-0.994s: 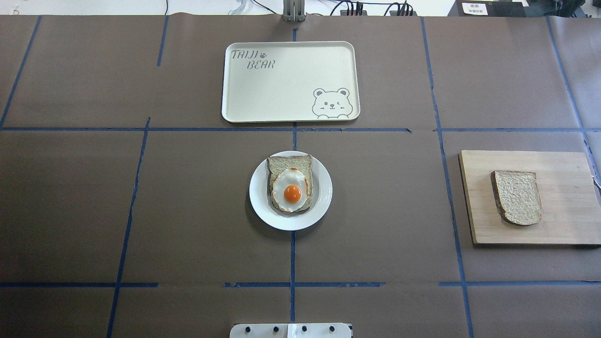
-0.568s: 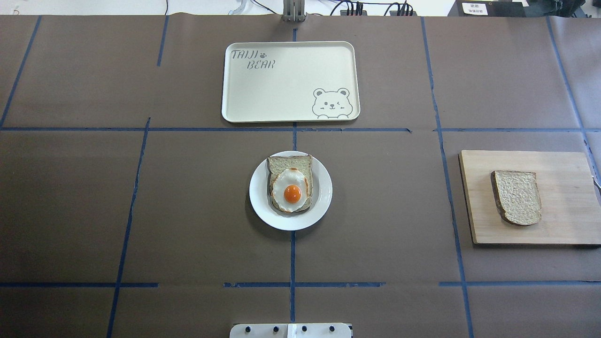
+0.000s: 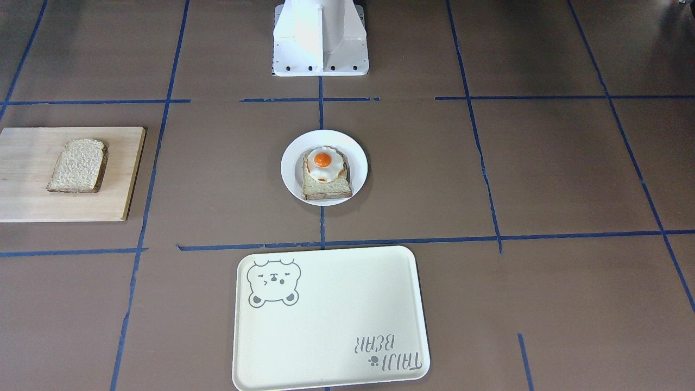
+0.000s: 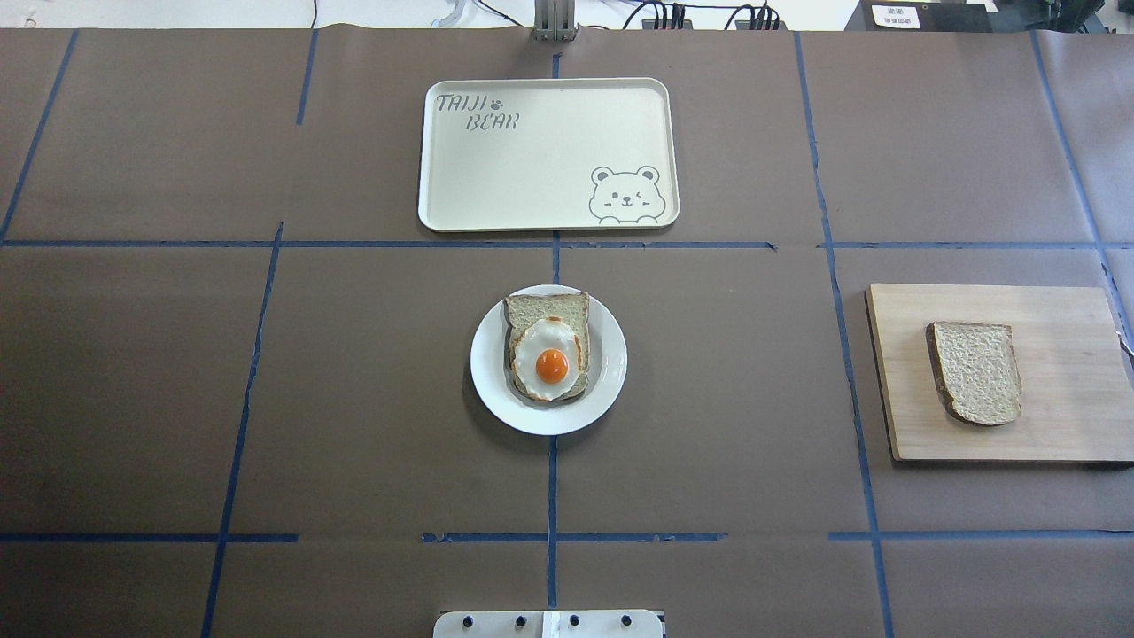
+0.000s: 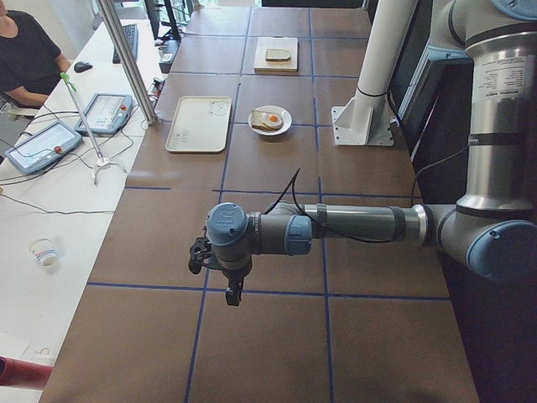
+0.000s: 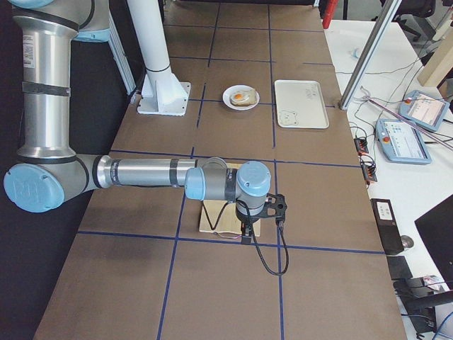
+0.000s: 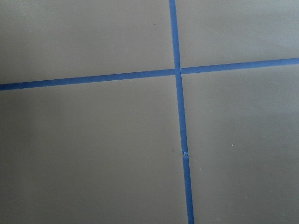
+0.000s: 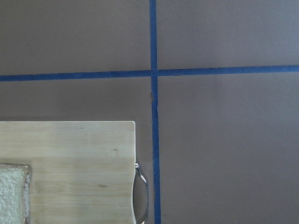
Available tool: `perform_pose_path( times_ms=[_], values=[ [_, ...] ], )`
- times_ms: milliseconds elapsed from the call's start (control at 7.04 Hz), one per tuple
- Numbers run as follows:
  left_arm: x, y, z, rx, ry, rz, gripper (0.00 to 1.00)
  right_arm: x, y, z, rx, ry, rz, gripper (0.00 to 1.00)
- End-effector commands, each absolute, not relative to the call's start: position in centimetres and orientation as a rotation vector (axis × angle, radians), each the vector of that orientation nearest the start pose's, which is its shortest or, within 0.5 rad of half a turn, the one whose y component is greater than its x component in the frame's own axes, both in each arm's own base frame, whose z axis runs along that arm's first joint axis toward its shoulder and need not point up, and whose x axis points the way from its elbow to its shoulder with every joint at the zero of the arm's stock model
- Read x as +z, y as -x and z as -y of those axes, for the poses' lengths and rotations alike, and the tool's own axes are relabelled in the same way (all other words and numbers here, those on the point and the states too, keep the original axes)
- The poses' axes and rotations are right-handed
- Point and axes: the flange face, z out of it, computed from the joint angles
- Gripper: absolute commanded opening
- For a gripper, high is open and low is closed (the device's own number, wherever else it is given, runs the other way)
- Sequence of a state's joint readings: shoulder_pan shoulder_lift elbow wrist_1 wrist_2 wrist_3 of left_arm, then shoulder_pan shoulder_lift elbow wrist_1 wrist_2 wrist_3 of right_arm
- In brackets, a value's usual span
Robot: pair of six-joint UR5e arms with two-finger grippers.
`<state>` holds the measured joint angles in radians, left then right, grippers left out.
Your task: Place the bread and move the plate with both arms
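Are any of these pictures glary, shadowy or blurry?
Front-facing view: the white base glares, its detail washed out. Overhead view: the plate throws a soft shadow to its lower left. Left wrist view: the table looks pale and grey. No obvious blur.

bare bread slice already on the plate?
No, the bread lies on the wooden board, apart from the plate.

Brown table (image 7: 93, 154); blue tape lines (image 7: 179, 71) crossing.
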<state>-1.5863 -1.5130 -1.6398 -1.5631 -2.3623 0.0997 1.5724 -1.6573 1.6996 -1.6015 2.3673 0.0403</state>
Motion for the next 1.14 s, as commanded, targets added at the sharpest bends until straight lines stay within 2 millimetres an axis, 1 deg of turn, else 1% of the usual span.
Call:
perform_pose_path(
  times_ms=[0,284,426,568,710,852,994],
  values=[
    [65.2,7.0,46.7,0.082,-0.050,-0.790,1.00,63.4,-6.3,45.7,0.033,-0.003,0.799,1.00],
    [64.7,7.0,46.8,0.084,-0.059,-0.790,1.00,61.8,-6.2,45.9,0.026,-0.028,0.812,1.00],
    [64.4,7.0,46.7,0.086,-0.064,-0.792,1.00,59.7,-4.8,46.9,-0.013,-0.052,0.823,1.00],
    [64.2,7.0,46.5,0.086,-0.066,-0.794,1.00,58.3,-2.0,47.5,-0.078,-0.050,0.824,1.00],
    [64.0,7.0,46.5,0.089,-0.071,-0.791,1.00,57.8,-1.7,47.7,-0.090,-0.059,0.832,1.00],
    [63.8,7.0,46.6,0.091,-0.075,-0.790,1.00,57.0,-0.3,47.8,-0.113,-0.059,0.863,1.00],
    [63.6,7.0,46.5,0.089,-0.077,-0.789,1.00,54.1,3.3,47.6,-0.079,-0.021,0.881,1.00]
  ],
)
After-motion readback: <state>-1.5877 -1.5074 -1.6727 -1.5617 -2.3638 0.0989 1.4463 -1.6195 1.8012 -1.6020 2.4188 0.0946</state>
